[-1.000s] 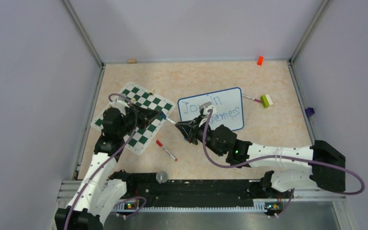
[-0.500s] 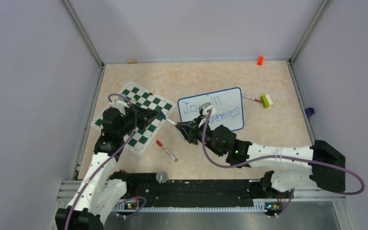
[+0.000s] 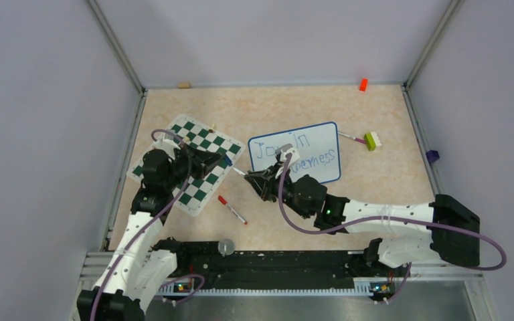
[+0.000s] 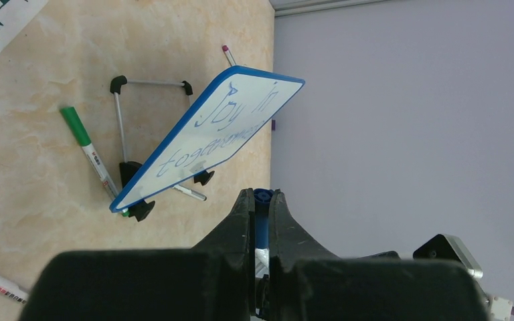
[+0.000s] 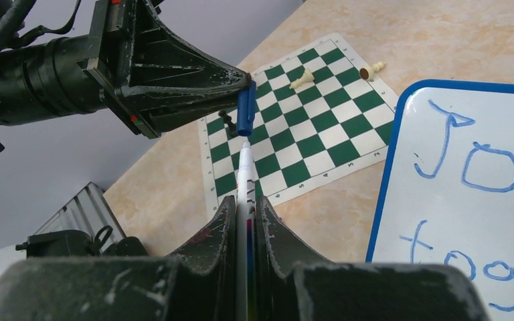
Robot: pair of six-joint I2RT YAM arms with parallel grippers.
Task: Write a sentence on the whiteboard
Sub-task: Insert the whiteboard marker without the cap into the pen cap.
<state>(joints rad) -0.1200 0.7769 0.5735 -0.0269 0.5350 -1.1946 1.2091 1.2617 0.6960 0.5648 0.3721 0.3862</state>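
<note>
The whiteboard (image 3: 316, 137) stands on small black feet at mid-table, tilted, with a blue frame. The sentence (image 4: 231, 114) "Joy in togetherness" is on it in blue, in two lines; part of it shows in the right wrist view (image 5: 472, 167). My left gripper (image 3: 222, 161) is shut on a blue marker cap (image 5: 245, 110) over the chess mat's right edge. My right gripper (image 3: 249, 178) is shut on the white marker body (image 5: 244, 174) just left of the board. The marker's tip meets the cap's open end. The cap also shows between my left fingertips (image 4: 262, 197).
The green-and-white chess mat (image 3: 187, 144) lies left with a few pieces on it. A red-capped marker (image 3: 231, 209) lies near the front. A green marker (image 4: 83, 144) lies behind the board. A green-white block (image 3: 372, 140), an orange block (image 3: 363, 84) and walls ring the table.
The right arm has barely moved, keeping the marker tip at the cap. The left arm has barely moved. The board is unchanged.
</note>
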